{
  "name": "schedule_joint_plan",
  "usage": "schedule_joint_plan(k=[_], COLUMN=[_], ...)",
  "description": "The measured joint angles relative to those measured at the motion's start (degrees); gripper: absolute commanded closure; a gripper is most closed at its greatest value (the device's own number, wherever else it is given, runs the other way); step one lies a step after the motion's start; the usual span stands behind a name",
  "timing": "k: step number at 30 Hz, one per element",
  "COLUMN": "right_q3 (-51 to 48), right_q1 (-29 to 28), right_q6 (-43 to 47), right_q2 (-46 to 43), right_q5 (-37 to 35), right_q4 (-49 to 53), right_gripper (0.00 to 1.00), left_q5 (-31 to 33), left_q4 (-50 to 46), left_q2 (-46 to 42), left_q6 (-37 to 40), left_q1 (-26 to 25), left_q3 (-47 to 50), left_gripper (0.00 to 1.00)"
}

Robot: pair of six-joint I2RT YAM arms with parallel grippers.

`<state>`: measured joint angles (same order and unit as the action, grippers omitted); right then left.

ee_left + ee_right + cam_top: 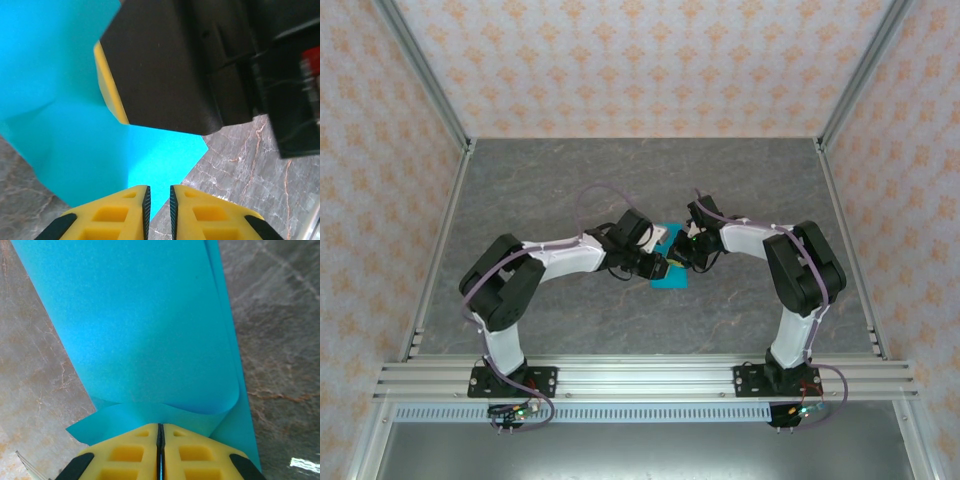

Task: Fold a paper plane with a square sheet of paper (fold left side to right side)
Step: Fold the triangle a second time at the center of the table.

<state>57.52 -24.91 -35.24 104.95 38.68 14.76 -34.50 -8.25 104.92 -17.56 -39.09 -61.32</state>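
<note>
The square sheet of paper (670,272) lies mid-bench (620,180), with the left pincer (157,200) at its 9 o'clock and the right pincer (160,432) at its 2 o'clock. The right one is closed, seemingly on a raised edge (the sheet curls over in a soft, uncreased loop). The left's fingers stand a sliver apart, gripping nothing. The side-to-side fold looks half made; its crease and all later folds remain.
</note>
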Motion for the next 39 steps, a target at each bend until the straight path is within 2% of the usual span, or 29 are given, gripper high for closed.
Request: schedule_joint_plan(k=[6,39], right_q3=[0.00,0.04], right_q1=[0.00,-0.11], right_q6=[0.00,0.83], right_q2=[0.00,0.00], right_q5=[0.00,-0.31], right_q4=[0.02,0.24], right_gripper=[0.88,0.88], left_q5=[-2.95,-2.10], left_q4=[0.00,0.00], left_q2=[2.38,3.04], left_q6=[-0.15,0.07], left_q1=[0.00,0.00], left_q3=[-0.02,1.18], left_gripper=[0.82,0.84])
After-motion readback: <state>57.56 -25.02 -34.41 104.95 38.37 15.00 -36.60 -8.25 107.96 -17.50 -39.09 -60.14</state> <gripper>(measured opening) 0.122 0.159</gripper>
